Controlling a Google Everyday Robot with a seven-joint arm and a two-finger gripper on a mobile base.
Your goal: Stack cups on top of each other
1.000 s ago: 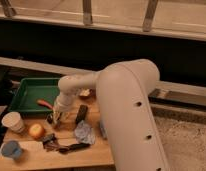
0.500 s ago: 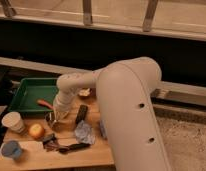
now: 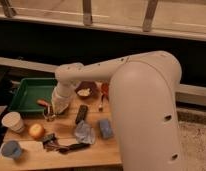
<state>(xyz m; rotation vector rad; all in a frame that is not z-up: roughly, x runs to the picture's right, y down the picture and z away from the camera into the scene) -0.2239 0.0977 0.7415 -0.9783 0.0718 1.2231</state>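
Camera view: the robot's arm (image 3: 96,67) reaches fr. its white body at right across the wooden tabletop (image 3: 96,154). The gripper (image 3: 49,115) is raised at the near-right corner of a green tray (image 3: 26,90), close to an orange item (image 3: 42,103) at the tray's edge. Jaws pressed together; whether they pinch anything can't be told. The task's two cups stand apart & unstacked at the tabletop's left end. The cream-white cup (image 3: 13,121) is upright by the left edge; the light-blue cup (image 3: 11,149) is nearer the front-left corner. A round orange-yellow fruit (image 3: 36,131) lies just beside the cream-white cup. The gripper is near the cups but touches neither. A purple bowl (image 3: 86,91) & a red-orange bowl (image 3: 104,90) sit behind the wrist. A dark block (image 3: 82,114), a crumpled blue-grey cloth (image 3: 85,132), a blue sponge (image 3: 105,128) & a dark tangled item (image 3: 61,146) lie mid-tabletop. Est. progress: stacking not yet done, neither cup lifted. Left to do, by the look of it: open the jaws, move over to one cup, grip it, carry it & set it on the other.
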